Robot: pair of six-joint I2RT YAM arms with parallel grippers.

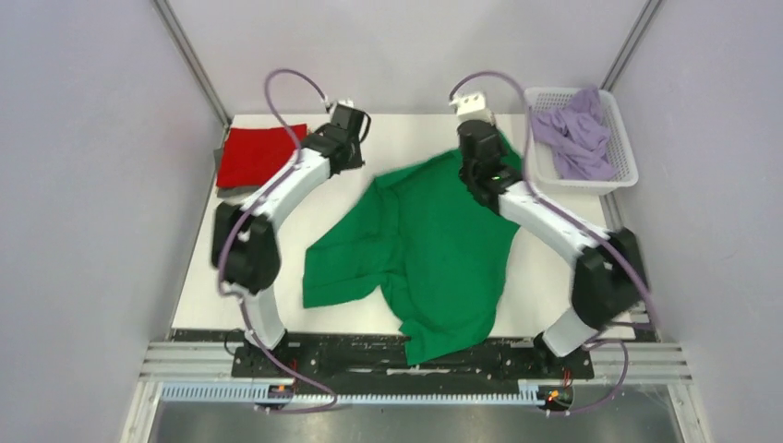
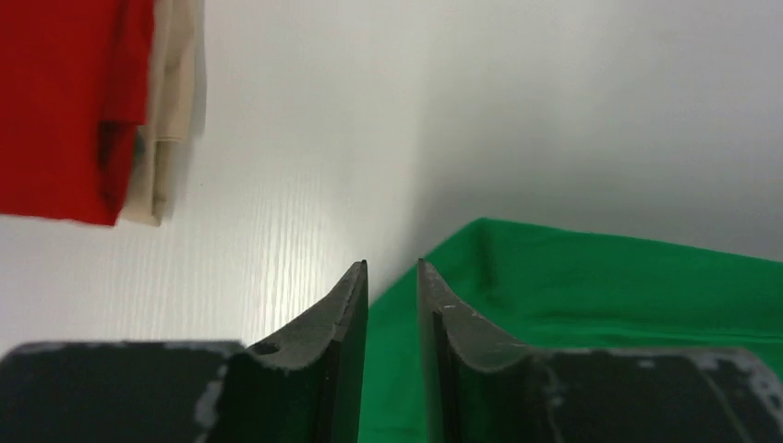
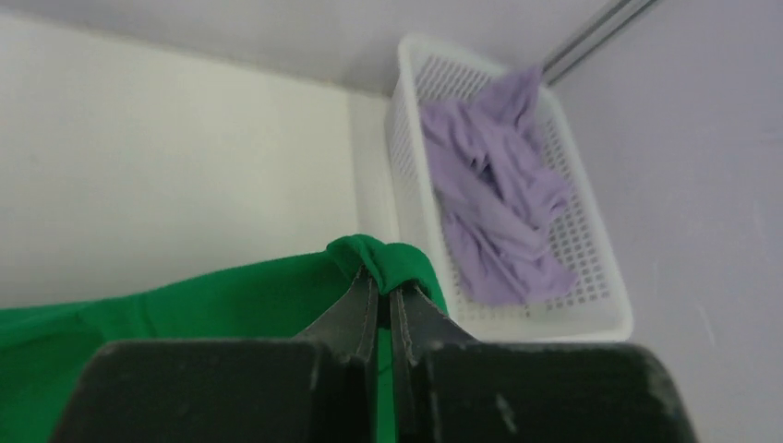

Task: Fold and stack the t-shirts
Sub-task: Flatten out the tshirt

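Spreading the green tee [image 1: 434, 249] across the table's [image 1: 406, 138] middle looks like your step: right gripper [image 3: 383, 286] pinches its far-right corner tight, left gripper [image 2: 392, 272] stands slightly parted, holding nothing, beside its far-left edge, so regrip there next.

surface and material findings

green t-shirt [image 1: 434, 249]: soft matt cloth, creased. red t-shirt [image 1: 258, 152] and tan t-shirt [image 2: 175, 92]: matt cloth, folded edges. lavender t-shirt [image 3: 499, 212]: thin, crumpled cloth. basket [image 3: 554, 323]: white perforated plastic, slight sheen. table [image 2: 305, 148]: white, finely ribbed, faint gloss. my left fingers [image 2: 342, 332]: black, matt, scuffed at the edges.
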